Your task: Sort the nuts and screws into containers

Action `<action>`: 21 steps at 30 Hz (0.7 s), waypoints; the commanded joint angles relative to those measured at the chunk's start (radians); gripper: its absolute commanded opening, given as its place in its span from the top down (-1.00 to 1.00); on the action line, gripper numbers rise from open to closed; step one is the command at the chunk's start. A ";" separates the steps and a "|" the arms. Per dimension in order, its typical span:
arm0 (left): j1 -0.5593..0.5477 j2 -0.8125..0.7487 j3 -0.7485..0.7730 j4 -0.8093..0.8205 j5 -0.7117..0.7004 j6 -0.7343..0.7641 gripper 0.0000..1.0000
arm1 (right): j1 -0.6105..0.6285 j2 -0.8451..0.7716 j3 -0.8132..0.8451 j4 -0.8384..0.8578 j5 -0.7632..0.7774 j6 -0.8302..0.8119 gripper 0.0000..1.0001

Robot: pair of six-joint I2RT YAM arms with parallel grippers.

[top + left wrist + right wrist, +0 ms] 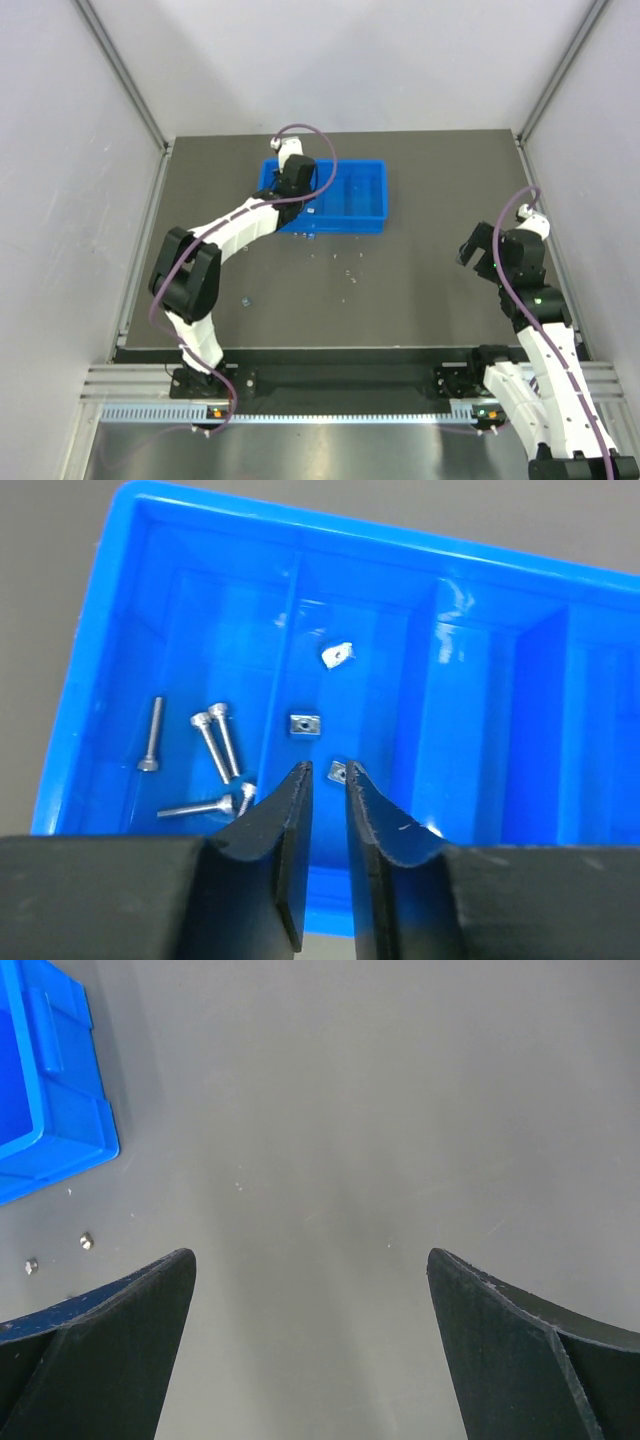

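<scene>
The left gripper [327, 770] is held narrowly parted, empty, above the tray's [100, 680] nuts [307, 723]; it should be raised straight up. The right gripper [310, 1255] is spread wide.

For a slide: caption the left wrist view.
Left gripper, slightly open, over blue tray: five screws in one compartment, three nuts in the next.

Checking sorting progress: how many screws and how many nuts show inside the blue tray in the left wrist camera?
screws: 5
nuts: 3, one right at the tips of the left gripper
total: 8
</scene>
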 commanded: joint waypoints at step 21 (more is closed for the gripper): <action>-0.086 -0.801 -0.634 -0.624 -0.243 -0.672 -0.22 | 0.006 -0.001 0.000 0.051 -0.016 -0.008 -0.99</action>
